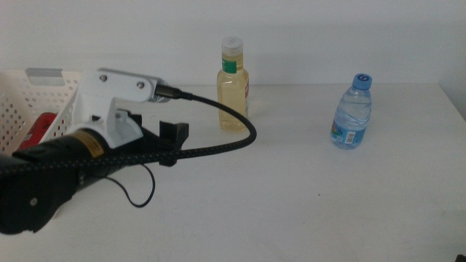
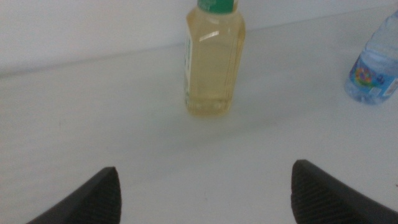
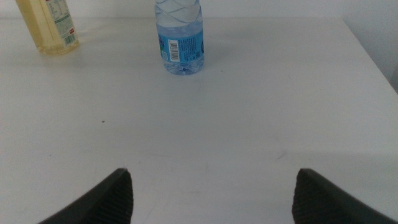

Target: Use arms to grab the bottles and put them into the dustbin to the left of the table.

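Left gripper [image 1: 164, 136], jaws spread, hovers facing upright yellow bottle [image 1: 233, 87].

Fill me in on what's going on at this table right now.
The left arm is working: its left gripper is open and empty, held out over the table toward the yellow-liquid bottle, which stands upright and untouched. The water bottle stands upright further right, also untouched. The white basket sits at the table's left edge with something red already inside. The right gripper waits open and empty, back from the water bottle and out of the middle view.
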